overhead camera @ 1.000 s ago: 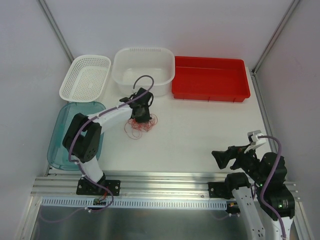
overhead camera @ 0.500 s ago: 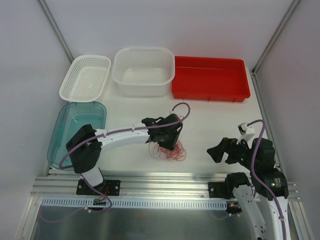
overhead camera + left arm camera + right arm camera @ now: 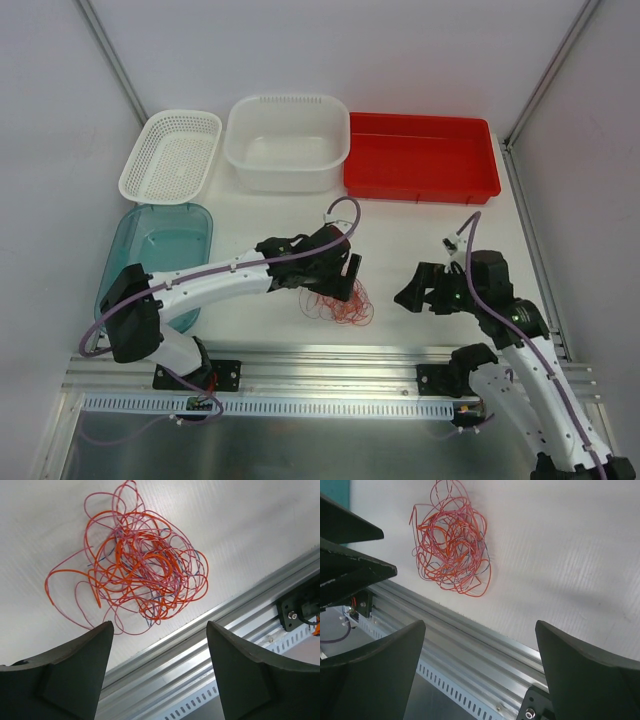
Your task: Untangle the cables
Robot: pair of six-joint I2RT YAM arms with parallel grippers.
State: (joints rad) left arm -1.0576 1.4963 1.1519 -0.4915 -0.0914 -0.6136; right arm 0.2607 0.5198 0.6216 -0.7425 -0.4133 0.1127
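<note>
1. Two pincers are released. The left pincer (image 3: 160,630) holds its jaws wide with nothing between them, and the right pincer (image 3: 480,625) gapes just as empty.
2. The cables (image 3: 145,570), a red-orange tangle with pinkish and a few dark strands, lie loose on the white table (image 3: 420,240), touching neither pincer.
3. The left pincer hovers over the far side of the cables. The right pincer sits to the right of the cables, apart, facing them.
4. Just nearer than the cables runs the aluminium rail (image 3: 320,362).
5. Beyond the cables stands a white tub (image 3: 285,172), with a red tray (image 3: 420,186) far-right of them. A white basket (image 3: 170,150) is far-left and a teal tray (image 3: 150,250) left.
</note>
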